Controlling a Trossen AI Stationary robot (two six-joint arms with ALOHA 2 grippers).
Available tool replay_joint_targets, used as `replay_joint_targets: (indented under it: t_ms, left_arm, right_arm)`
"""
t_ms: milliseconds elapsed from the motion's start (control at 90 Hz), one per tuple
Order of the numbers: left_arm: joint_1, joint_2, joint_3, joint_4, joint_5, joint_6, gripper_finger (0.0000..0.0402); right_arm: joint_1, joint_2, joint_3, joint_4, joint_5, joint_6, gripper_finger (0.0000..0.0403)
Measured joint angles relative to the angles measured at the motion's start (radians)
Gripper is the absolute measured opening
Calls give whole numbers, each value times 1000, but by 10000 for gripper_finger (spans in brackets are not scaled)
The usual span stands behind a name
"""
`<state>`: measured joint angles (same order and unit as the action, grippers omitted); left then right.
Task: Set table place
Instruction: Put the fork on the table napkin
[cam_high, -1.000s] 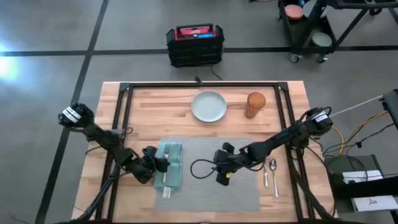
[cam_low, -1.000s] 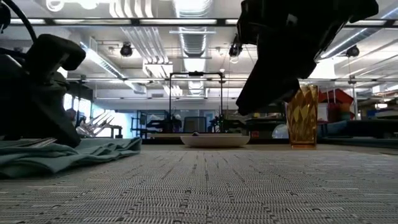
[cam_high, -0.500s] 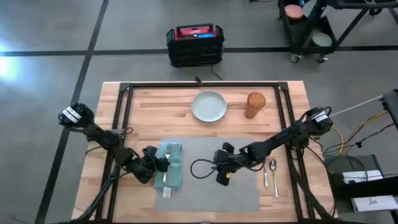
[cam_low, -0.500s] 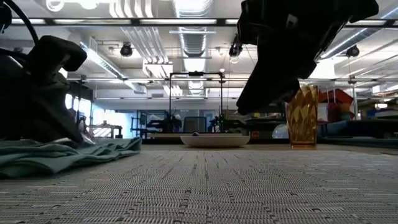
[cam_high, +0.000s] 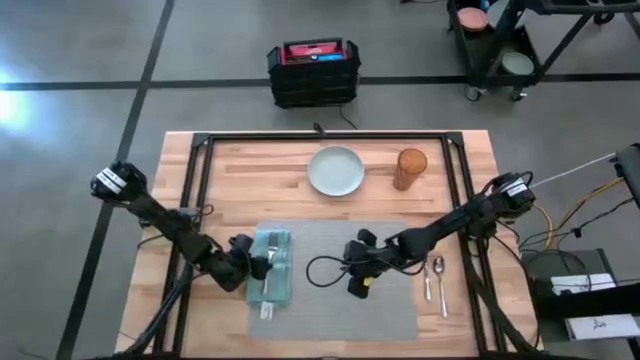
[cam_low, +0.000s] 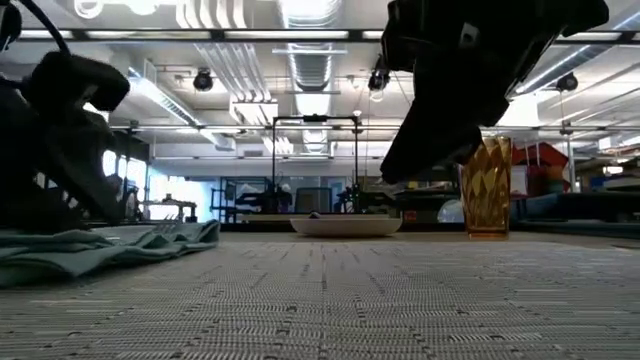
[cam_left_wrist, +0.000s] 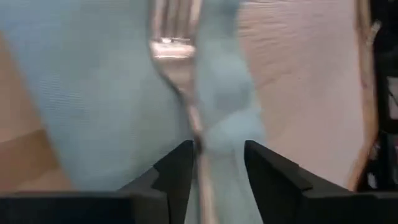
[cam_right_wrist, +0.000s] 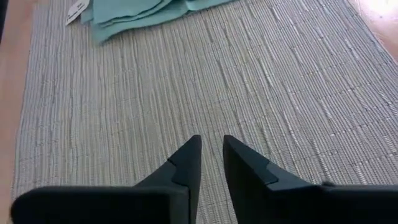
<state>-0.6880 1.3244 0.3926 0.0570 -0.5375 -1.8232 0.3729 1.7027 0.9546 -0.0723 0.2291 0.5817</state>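
Overhead view straight down, low view level along the placemat (cam_low: 350, 300), wrist views close above napkin (cam_left_wrist: 93, 81) and placemat.

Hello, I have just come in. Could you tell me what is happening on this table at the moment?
Two robot arms are laying a place setting on the wooden table. The left gripper is at the teal napkin on the left end of the grey placemat, its fingers open on either side of a fork that lies on the napkin. The right gripper hovers over the middle of the placemat, holding nothing. Two pieces of cutlery already lie at the mat's right edge. The plate and amber glass stand at the far side, off the mat.
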Motion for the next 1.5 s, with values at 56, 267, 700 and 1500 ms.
replay_joint_targets:
  t_ms: [56, 267, 700, 1500]
  left_arm:
    - [0, -35, 6, -55, 1, 13, 114]
    - [3, -145, 116, -379, -43, 89, 80]
    - [130, 135, 357, -424, 110, 393, 74]
    - [169, 263, 453, -657, 173, 364, 73]
  right_arm:
    - [0, 0, 0, 0, 0, -1, 48]
    - [0, 0, 0, 1, 0, -4, 58]
    - [0, 0, 0, 3, 2, -6, 84]
    - [0, 0, 0, 3, 0, -6, 43]
